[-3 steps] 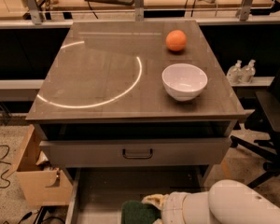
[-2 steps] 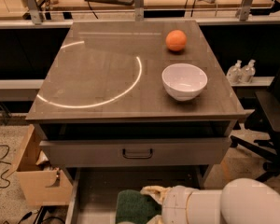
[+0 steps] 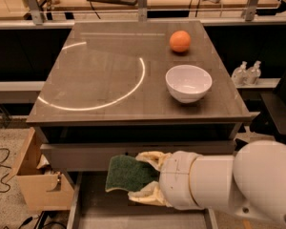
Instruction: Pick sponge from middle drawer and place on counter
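My gripper (image 3: 145, 178) is shut on the sponge (image 3: 127, 173), a dark green pad with a pale yellow edge. It holds the sponge in the air above the open middle drawer (image 3: 93, 209), in front of the closed grey drawer front (image 3: 81, 155). One cream finger (image 3: 151, 157) lies above the sponge and one below. The white arm (image 3: 229, 182) comes in from the lower right. The counter (image 3: 109, 75), a glossy grey-brown top with a bright curved light arc, lies above and behind the gripper.
A white bowl (image 3: 188, 82) stands on the counter's right side, with an orange ball (image 3: 180, 41) behind it. A cardboard box (image 3: 35, 185) sits on the floor at the left. Two small bottles (image 3: 247, 72) stand to the right of the cabinet.
The gripper has risen with the sponge, from low inside the drawer up to the level of the drawer front, and shifted slightly left.
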### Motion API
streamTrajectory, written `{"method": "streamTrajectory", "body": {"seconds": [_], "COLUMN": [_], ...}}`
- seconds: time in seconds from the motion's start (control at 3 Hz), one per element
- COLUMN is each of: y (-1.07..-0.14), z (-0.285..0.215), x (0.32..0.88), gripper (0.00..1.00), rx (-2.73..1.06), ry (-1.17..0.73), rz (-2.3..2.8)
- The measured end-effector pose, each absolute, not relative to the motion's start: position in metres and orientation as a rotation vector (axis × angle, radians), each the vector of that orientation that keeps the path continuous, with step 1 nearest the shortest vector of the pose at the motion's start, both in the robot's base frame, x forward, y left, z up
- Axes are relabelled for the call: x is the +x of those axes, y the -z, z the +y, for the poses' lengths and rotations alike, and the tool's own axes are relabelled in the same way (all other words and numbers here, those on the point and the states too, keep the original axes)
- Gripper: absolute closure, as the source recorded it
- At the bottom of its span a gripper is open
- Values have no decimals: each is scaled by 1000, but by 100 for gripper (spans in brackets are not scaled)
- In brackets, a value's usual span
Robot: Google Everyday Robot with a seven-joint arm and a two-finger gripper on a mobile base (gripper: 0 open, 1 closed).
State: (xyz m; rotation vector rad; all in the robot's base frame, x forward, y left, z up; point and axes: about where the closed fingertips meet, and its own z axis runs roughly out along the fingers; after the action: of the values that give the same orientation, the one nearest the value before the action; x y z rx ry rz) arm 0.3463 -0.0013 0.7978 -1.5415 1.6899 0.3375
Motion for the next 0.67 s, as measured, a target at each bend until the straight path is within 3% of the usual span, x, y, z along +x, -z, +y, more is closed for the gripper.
{"method": "streamTrajectory", "body": {"seconds": [0.67], "y": [-849], "z": [38], "x": [405], "gripper": [100], "rx": [-1381], "ry": [-328], "rz": [1610]}}
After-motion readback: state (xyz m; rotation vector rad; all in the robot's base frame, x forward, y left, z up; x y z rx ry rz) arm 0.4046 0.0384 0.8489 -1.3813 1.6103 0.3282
